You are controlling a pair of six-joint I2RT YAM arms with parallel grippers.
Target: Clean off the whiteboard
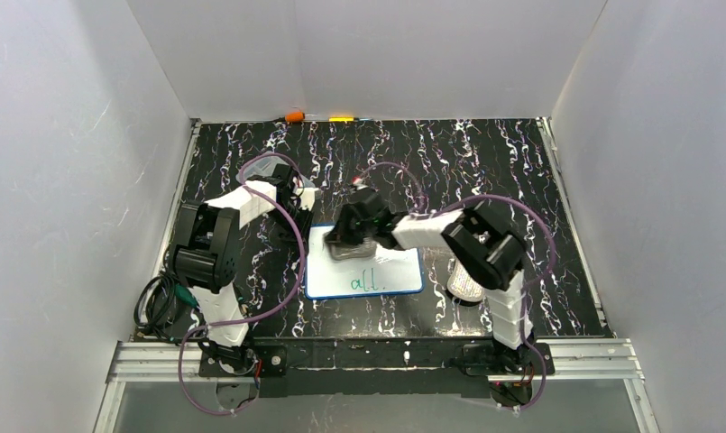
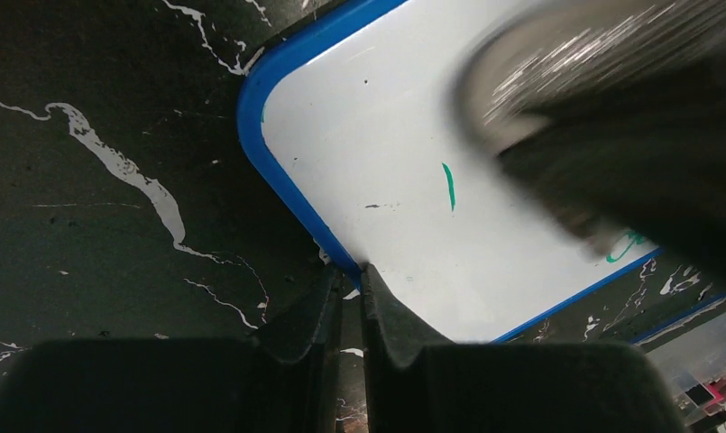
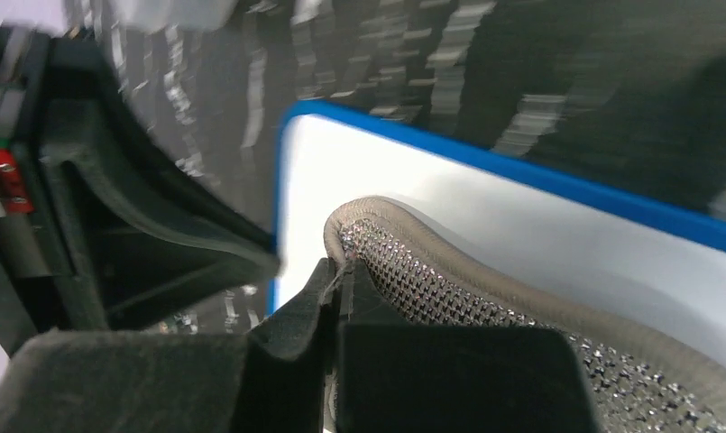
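Top external view shows the whiteboard lying flat in the middle of the counter, between the two arms, with green writing along its near edge. The right gripper pinches a grey mesh pad resting on the board's far half. The left gripper, jaws almost together, sits at the board's blue rim, gripping it.

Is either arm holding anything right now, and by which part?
The right tool pinches the grey pad by its edge, the pad lying on the whiteboard. The left tool is shut, tips at the whiteboard's blue rim, gripping it.
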